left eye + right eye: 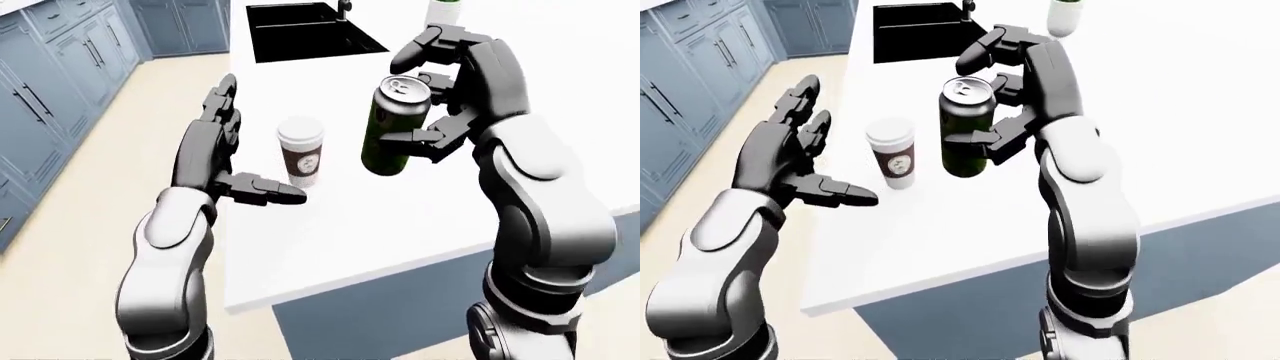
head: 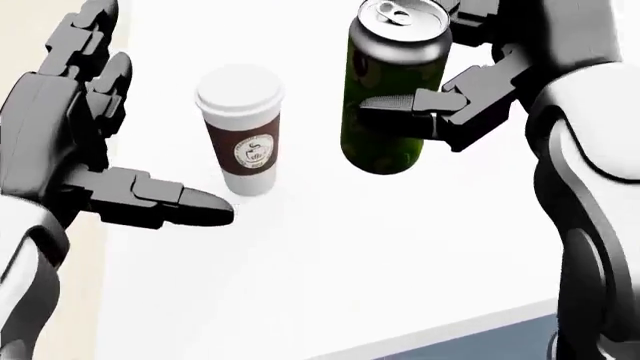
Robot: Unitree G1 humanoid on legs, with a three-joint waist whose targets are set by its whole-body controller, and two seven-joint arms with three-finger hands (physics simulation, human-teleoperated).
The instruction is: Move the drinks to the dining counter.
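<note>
Partly cropped left hand [image 2: 90, 150] spread beside coffee cup [image 2: 240, 135], right hand [image 1: 455, 90] gripping green can [image 2: 390, 94]

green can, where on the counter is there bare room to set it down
Bare white counter stretches below and to the right of the coffee cup, toward the near edge; that is the easiest patch. More lies right of the right hand. It is crowded between the cup and the held green can, and by the sink at the top.
</note>
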